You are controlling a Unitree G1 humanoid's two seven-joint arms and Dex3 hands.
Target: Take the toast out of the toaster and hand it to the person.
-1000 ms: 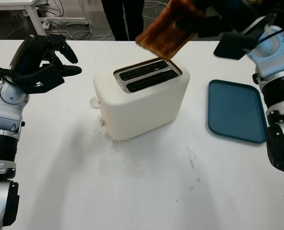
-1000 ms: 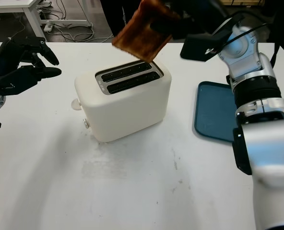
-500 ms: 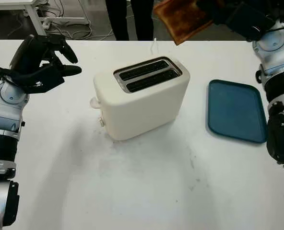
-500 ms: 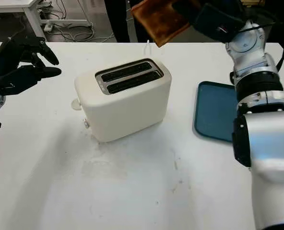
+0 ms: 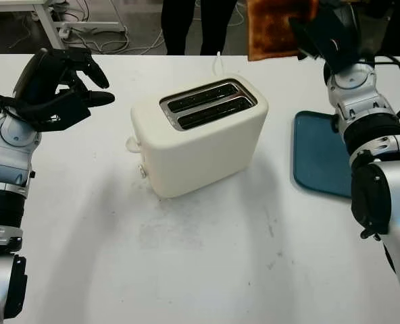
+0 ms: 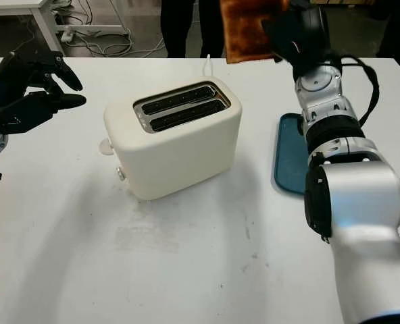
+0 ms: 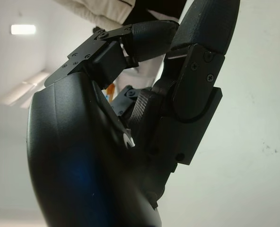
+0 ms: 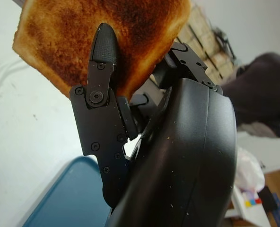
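Note:
A browned slice of toast (image 5: 273,30) is held up in the air beyond the table's far edge, to the right of and behind the toaster. My right hand (image 5: 300,28) is shut on it, one black finger (image 8: 103,51) pressed across the slice's (image 8: 83,33) face. The cream two-slot toaster (image 5: 200,135) stands in the middle of the white table, both slots dark. My left hand (image 5: 65,84) hovers above the table's far left, nearly closed and holding nothing. A person's dark-trousered legs (image 5: 186,27) stand behind the table, left of the toast.
A dark blue tray (image 5: 318,158) lies flat on the table right of the toaster, under my right forearm. Cables and a power strip (image 5: 85,30) lie on the floor at the back left. The white table (image 5: 207,270) is bare in front of the toaster.
My right hand has carried the toast a little down and to the right, away from above the toaster, turning so the slice stands upright at the top edge. The left hand has stayed put.

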